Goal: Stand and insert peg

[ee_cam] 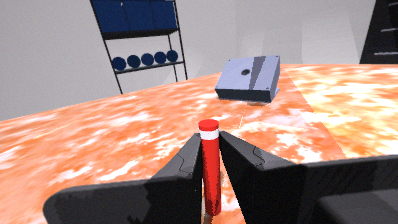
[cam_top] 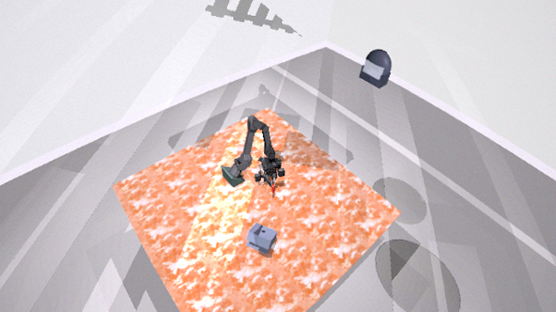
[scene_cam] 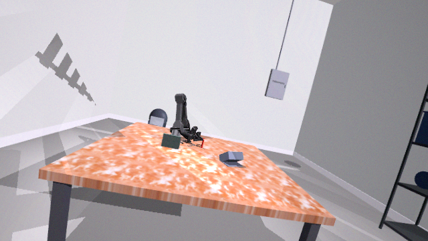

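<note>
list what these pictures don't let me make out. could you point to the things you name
- Whether the red cylindrical peg point(cam_top: 273, 189) point(scene_cam: 202, 143) point(ee_cam: 211, 165) touches the table: wrist, its lower end is cut into by the black gripper fingers; exterior, too small.
- Depth of the hole in the blue-grey sloped panel point(cam_top: 261, 239) point(scene_cam: 231, 157) point(ee_cam: 237, 75): wrist, dark inside.

Tabletop: mottled, stone-like; edge wood-like. Fingers: matt, plastic-looking.

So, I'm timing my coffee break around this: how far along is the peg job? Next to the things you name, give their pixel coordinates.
Nothing looks finished: the panel's hole point(ee_cam: 245, 72) has no peg in it. In hand: the end effector point(ee_cam: 209, 137) grips the red peg point(cam_top: 273, 189) point(scene_cam: 202, 143) point(ee_cam: 211, 170) roughly upright, white band up. Left: inserting it and backing away. Whether it has already stood alone, I can't tell.
</note>
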`<state>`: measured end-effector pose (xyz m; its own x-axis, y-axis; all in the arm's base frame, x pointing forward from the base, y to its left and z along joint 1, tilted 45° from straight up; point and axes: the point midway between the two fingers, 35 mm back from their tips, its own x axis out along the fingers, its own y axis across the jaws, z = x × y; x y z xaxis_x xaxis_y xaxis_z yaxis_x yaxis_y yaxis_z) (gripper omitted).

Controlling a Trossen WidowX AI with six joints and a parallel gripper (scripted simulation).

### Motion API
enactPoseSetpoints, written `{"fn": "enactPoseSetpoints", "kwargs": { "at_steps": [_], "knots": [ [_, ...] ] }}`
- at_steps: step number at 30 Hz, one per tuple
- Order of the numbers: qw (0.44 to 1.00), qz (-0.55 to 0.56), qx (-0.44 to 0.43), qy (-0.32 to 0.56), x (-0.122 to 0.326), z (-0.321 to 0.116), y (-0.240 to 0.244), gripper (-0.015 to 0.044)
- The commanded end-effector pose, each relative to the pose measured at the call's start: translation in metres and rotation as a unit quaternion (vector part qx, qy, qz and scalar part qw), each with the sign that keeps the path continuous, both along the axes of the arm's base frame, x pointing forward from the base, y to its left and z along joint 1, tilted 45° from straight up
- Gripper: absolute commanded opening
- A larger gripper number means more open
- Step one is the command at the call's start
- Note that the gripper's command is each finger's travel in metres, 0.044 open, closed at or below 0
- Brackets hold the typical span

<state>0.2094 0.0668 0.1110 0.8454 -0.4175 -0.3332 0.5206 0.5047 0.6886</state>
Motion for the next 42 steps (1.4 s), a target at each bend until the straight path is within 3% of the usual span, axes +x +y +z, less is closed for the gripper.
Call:
{"fn": "enactPoseSetpoints", "kwargs": {
  "at_steps": [1, 4, 28, 39, 42],
  "knots": [
    [1.000, 0.000, 0.000, 0.000, 0.0000, 0.0000, 0.0000, 0.0056],
    [1.000, 0.000, 0.000, 0.000, 0.0000, 0.0000, 0.0000, 0.0130],
    [1.000, 0.000, 0.000, 0.000, 0.0000, 0.0000, 0.0000, 0.0130],
    [1.000, 0.000, 0.000, 0.000, 0.0000, 0.0000, 0.0000, 0.0419],
    [1.000, 0.000, 0.000, 0.000, 0.0000, 0.0000, 0.0000, 0.0440]
  ]
}}
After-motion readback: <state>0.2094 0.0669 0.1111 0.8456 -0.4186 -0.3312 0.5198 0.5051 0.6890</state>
